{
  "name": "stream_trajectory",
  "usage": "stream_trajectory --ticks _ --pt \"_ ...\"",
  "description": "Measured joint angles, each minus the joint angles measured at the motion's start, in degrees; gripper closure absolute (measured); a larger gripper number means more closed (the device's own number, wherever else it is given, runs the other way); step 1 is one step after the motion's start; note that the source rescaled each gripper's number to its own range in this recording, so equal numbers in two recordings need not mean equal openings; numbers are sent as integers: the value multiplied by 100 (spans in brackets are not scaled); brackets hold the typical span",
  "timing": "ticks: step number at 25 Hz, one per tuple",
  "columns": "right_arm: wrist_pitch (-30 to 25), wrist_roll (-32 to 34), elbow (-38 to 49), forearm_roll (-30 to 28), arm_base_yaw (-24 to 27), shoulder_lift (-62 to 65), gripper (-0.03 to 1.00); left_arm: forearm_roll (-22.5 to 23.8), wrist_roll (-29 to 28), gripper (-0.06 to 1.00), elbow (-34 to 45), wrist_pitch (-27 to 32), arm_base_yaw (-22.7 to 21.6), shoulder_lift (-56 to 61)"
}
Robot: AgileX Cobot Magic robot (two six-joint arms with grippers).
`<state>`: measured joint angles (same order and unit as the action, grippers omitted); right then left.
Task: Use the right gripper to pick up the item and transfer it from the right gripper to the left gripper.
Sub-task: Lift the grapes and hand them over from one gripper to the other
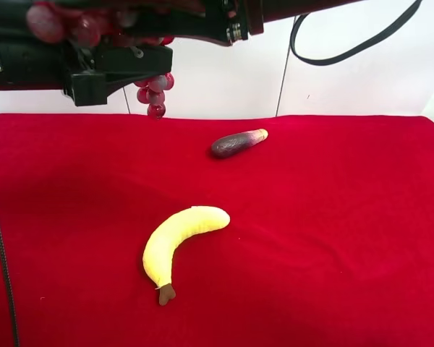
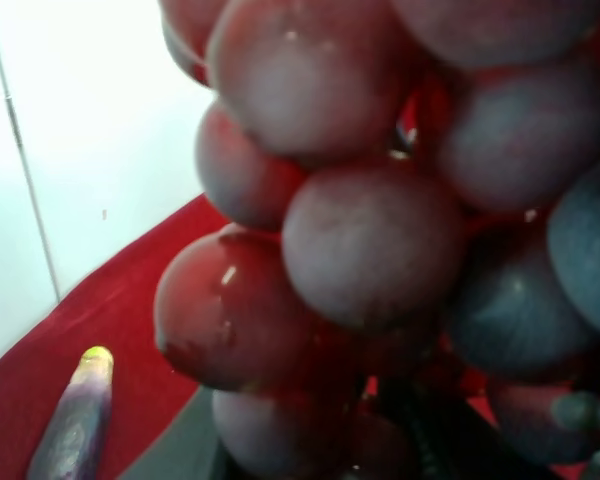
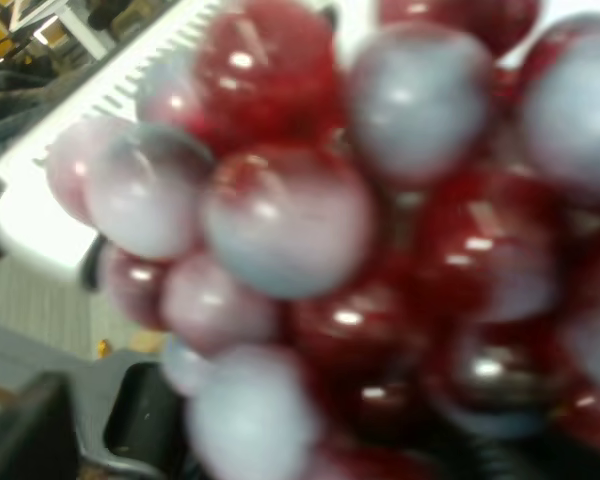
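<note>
Grapes (image 1: 156, 94) hang high in the air, clamped in the left gripper (image 1: 148, 63), a few dangling just beneath it; the right gripper (image 1: 137, 25) sits close against the bunch (its jaws are hidden, so I cannot tell whether it grips). Well below both grippers lies the red tabletop (image 1: 347, 253), carrying a yellow banana (image 1: 177, 235) and a smaller dark purple piece (image 1: 237, 143) with a tan tip

One bunch of toy grapes (image 1: 156, 90) is in view, its single grapes too crowded and blurred to count. There is one yellow plush banana (image 1: 181, 238), one dark purple eggplant piece (image 1: 239, 143) and one red cloth (image 1: 362, 275). Black arms number two: the arm at the exterior high view's left (image 1: 22, 65) and the arm at the exterior high view's top middle.
</note>
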<state>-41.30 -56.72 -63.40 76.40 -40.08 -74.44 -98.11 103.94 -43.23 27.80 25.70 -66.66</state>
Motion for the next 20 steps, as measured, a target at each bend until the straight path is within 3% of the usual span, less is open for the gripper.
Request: stream_trajectory --ticks 3,9,13,20 --pt "-27 -5 0 5 0 0 32 0 0 68 0 -14 0 -26" --pt "-57 -5 0 -66 0 34 29 0 0 68 0 -101 0 -27" --pt "-16 -5 0 -474 0 228 27 -27 -5 68 -4 -154 0 -22" --pt "215 20 0 -1532 0 906 10 -42 -5 68 -23 -258 0 -22"
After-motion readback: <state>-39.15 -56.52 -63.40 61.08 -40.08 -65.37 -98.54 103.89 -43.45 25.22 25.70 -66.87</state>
